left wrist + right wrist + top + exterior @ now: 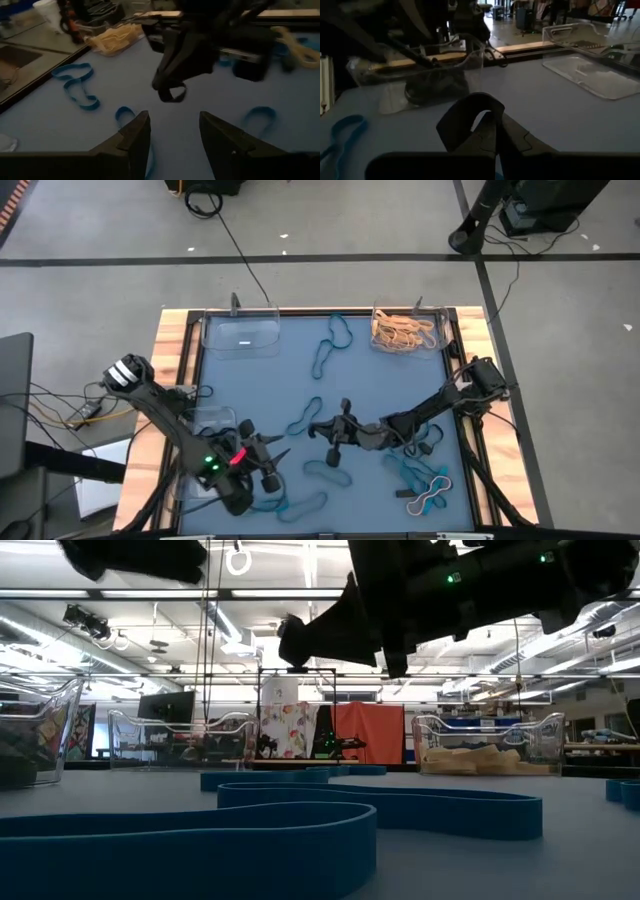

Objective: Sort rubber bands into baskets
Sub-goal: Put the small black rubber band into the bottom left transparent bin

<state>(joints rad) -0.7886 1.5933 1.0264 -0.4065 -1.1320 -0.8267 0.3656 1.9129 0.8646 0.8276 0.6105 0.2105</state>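
Observation:
My right gripper is over the middle of the blue table, shut on a black rubber band. My left gripper is open and empty at the near left, pointing toward the right gripper. A clear basket holding black bands stands at the left edge. An empty clear basket stands far left, and a basket of tan bands far right. Teal bands lie flat on the table. My right gripper pinches the black rubber band between its two fingers at one end of the loop. The fingers come from the table's right, slanting down. The free part of the loop sticks out past the fingertips and looks clear of the table.
More teal bands, a pale band and black bands lie at the near right under the right arm. Another teal band lies at the near edge beside the left gripper. A wooden rim frames the table.

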